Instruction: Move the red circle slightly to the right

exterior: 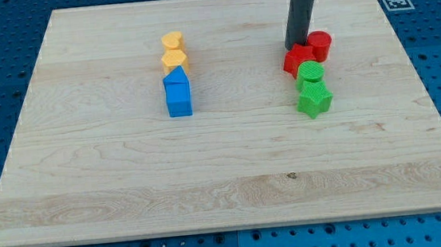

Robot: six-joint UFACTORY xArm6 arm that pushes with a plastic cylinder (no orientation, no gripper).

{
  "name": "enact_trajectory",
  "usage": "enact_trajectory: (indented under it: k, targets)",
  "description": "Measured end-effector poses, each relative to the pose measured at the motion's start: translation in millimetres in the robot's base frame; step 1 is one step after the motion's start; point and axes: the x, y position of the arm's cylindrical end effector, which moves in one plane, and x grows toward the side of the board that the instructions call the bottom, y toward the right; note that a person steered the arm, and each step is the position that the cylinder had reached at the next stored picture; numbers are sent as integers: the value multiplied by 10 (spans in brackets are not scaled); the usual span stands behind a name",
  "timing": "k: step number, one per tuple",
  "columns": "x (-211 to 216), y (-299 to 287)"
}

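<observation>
The red circle sits on the wooden board at the upper right, just right of my tip. My tip touches or nearly touches the circle's left side. A second red block of unclear shape lies just below my tip, in front of the rod. A green circle and a green star-like block stand in a column below it.
At the view's centre left a column holds two yellow blocks, a blue triangle and a blue cube. A fiducial marker sits at the board's top right corner.
</observation>
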Motion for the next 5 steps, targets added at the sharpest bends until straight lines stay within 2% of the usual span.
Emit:
enact_trajectory:
  k: [5]
  targets:
    - [14, 368]
